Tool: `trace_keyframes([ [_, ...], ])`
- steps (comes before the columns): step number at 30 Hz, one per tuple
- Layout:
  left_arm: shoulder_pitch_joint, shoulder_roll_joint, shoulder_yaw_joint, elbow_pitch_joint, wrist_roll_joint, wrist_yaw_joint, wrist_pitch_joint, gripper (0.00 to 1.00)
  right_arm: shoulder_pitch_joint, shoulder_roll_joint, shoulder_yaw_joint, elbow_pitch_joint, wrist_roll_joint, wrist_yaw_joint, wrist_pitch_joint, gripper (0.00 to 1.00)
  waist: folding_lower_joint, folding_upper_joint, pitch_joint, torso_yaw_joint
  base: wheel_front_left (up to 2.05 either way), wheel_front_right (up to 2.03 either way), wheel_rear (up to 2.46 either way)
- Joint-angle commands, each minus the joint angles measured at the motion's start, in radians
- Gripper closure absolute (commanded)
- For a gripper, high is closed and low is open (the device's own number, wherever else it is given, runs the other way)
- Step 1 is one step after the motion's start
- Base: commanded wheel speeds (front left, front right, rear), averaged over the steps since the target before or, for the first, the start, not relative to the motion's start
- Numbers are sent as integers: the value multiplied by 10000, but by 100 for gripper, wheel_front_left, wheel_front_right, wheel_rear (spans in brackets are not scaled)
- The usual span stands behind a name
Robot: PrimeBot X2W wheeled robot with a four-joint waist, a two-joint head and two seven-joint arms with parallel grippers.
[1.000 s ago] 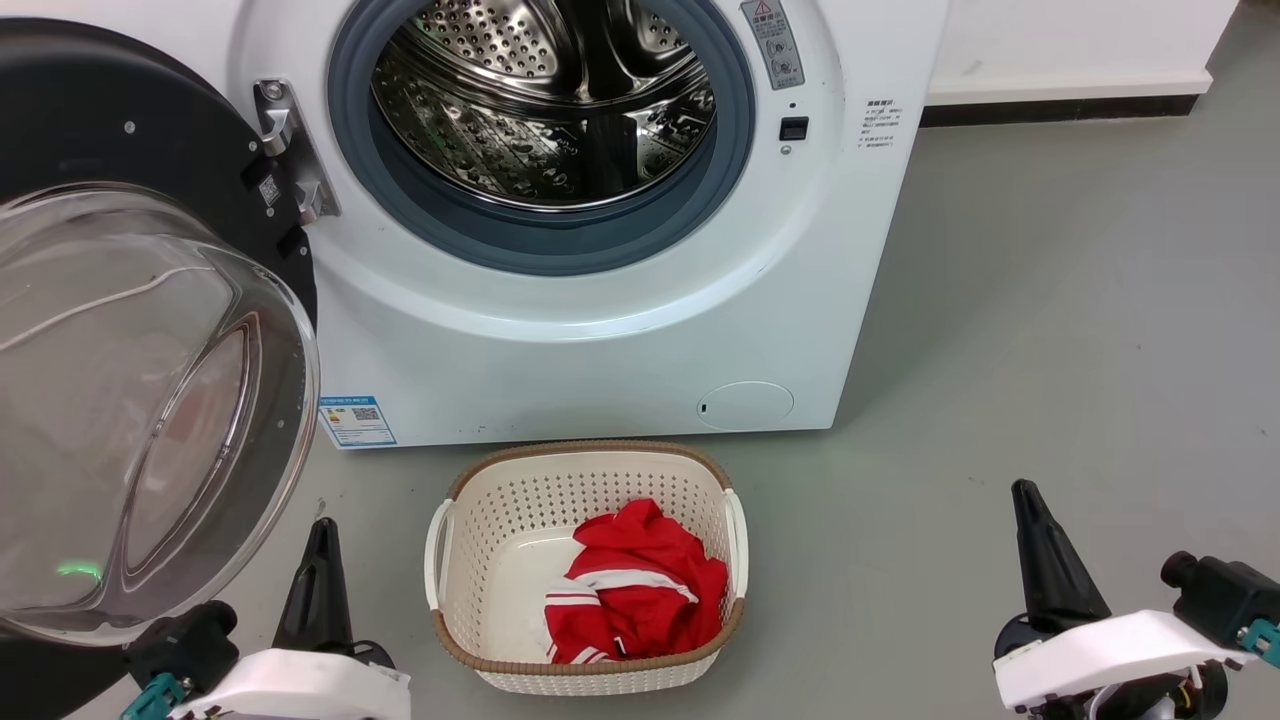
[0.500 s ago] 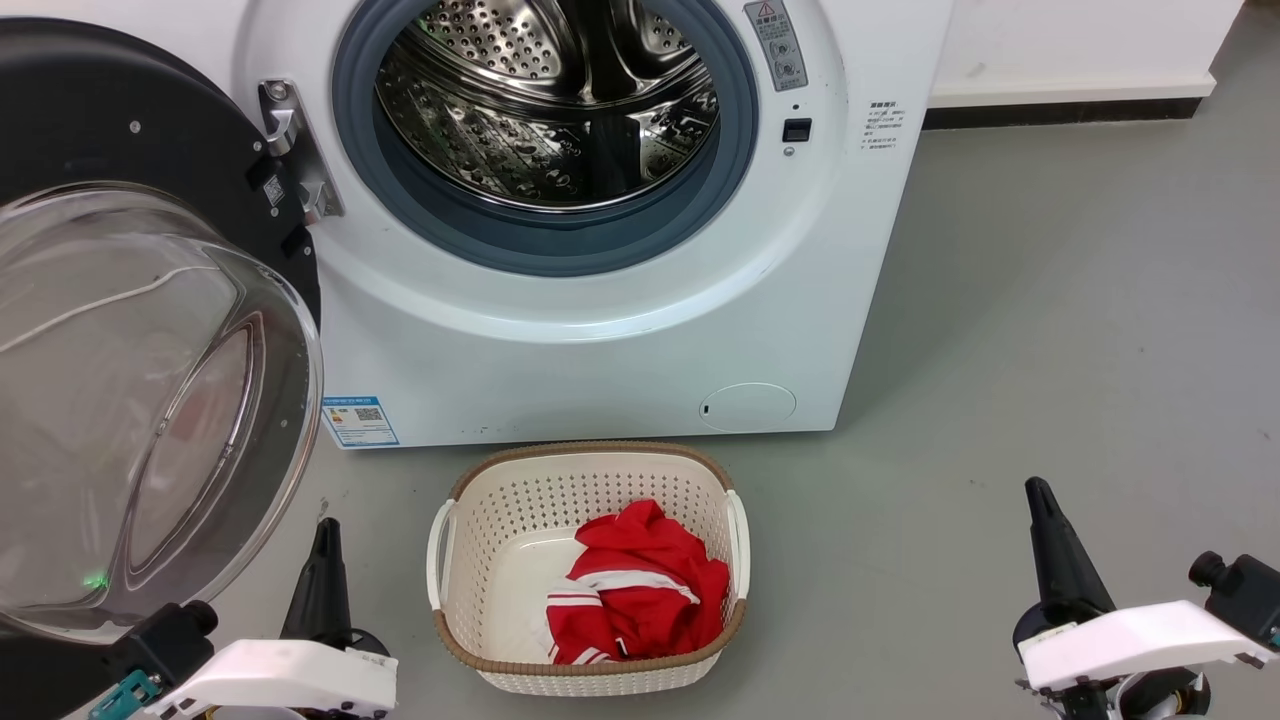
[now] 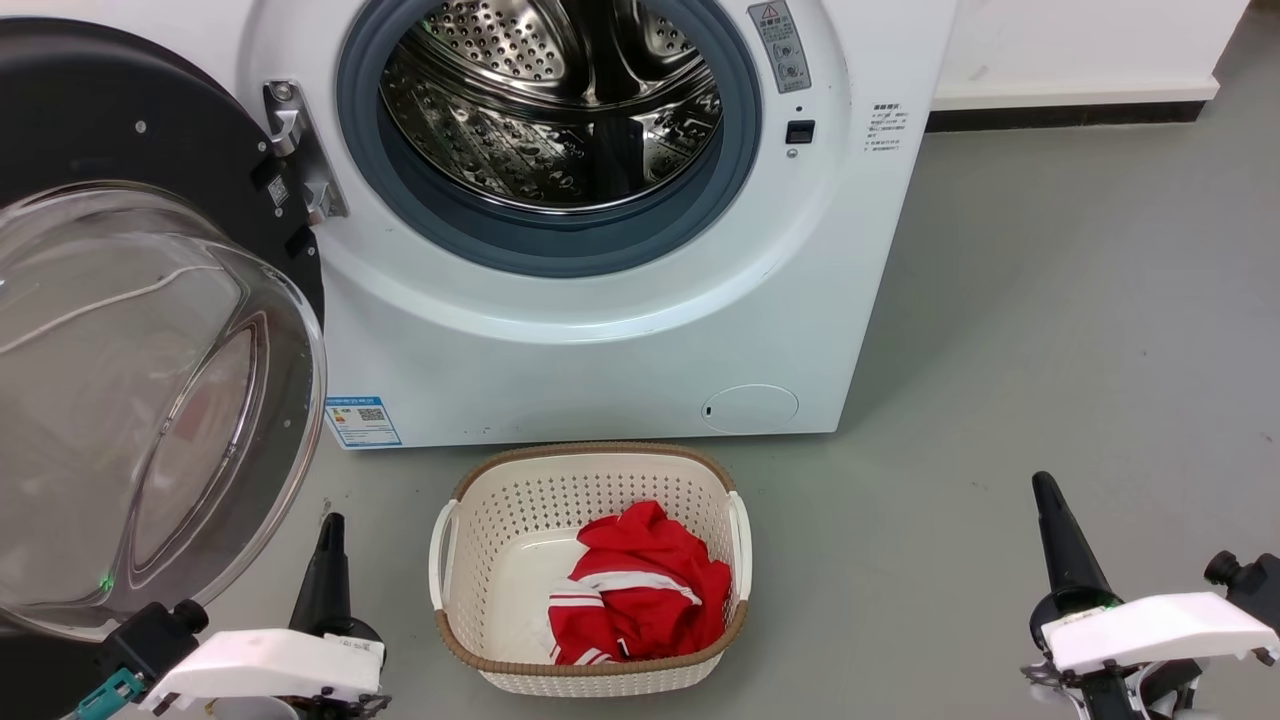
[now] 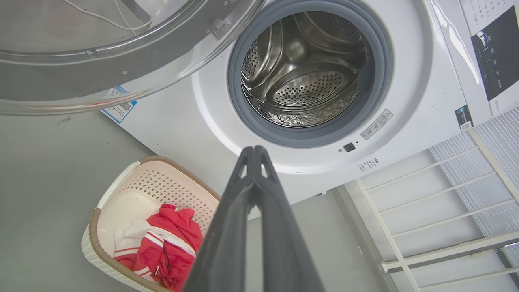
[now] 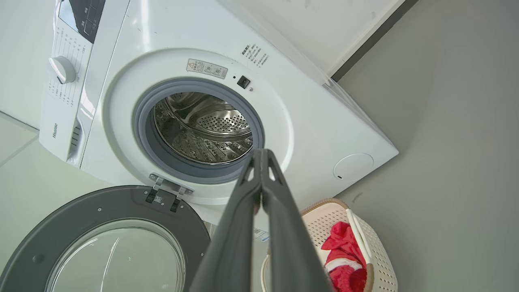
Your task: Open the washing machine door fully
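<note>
Left pincer (image 3: 331, 528) and right pincer (image 3: 1044, 487) have turned, both closed, empty; we judge the washing machine door (image 3: 150, 390) heavy, rigid, glossy-slick: push at its black rim (image 3: 110, 110).

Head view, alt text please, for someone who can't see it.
The washing machine door, black and glass-bowled, stands swung open at the left of a white machine, baring the steel drum. A cream basket holding a red garment sits on the grey floor before it. The left gripper and right gripper, both shut, point up from the lower corners.
</note>
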Motion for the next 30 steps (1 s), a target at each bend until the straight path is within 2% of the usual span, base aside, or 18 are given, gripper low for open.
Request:
trace_keyframes([
  [1,-302,29,38,-43,-333,-70,77,100,-235,-73,-52,-50,363,1,53,100,0,0,-2,4,0,0,0],
  [30,-678,35,151,390,-3572,-294,865,100,-492,-69,-372,260,3402,1,743,100,0,0,-49,78,0,0,0],
])
